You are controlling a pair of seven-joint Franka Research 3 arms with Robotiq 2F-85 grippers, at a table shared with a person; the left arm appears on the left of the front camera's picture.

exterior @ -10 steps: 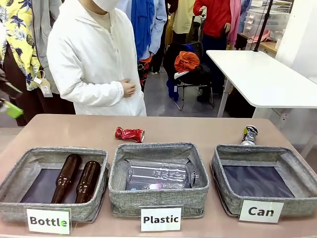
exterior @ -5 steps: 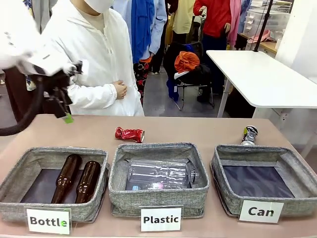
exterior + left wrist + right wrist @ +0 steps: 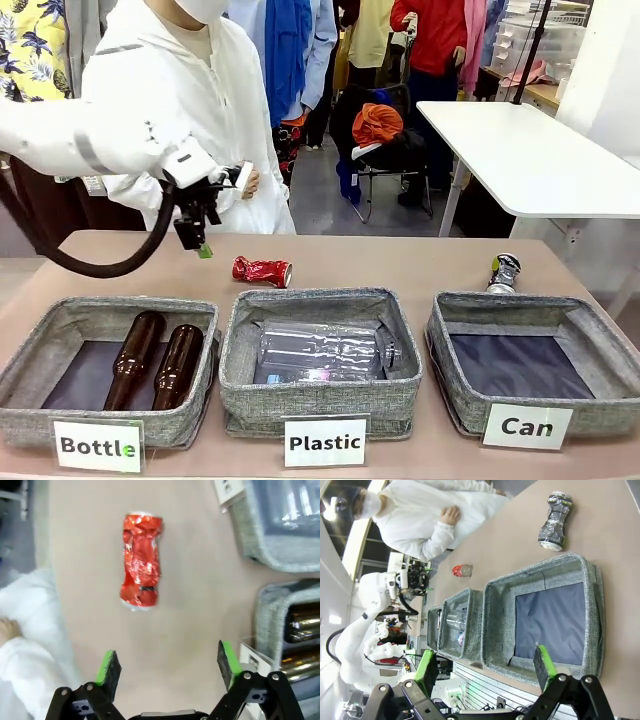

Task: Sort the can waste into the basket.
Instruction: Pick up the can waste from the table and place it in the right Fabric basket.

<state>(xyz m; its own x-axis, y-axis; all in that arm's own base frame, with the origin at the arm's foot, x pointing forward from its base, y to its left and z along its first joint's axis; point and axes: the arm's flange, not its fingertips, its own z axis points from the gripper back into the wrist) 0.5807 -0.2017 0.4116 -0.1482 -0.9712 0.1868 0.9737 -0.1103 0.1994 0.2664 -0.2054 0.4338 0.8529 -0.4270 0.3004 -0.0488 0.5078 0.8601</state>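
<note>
With the left end effector (image 3: 167,662) spread and hovering just short of the red can (image 3: 141,560) on the surface (image 3: 400,262) behind the Plastic basket (image 3: 320,296), an off-centre descent may knock the crushed can aside or snag the person's sleeve (image 3: 35,670).

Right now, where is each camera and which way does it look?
Front view: sits between the arms, faces across the brown table at the person in white; the left claw shows, open.
Left wrist view: rides the left arm, looks down at the shiny red crushed can; its own open claw shows.
Right wrist view: rides the right arm, looks over the grey woven "Can" basket and the black crushed can; the open right claw shows.
Shared: all three show that red can.
</note>
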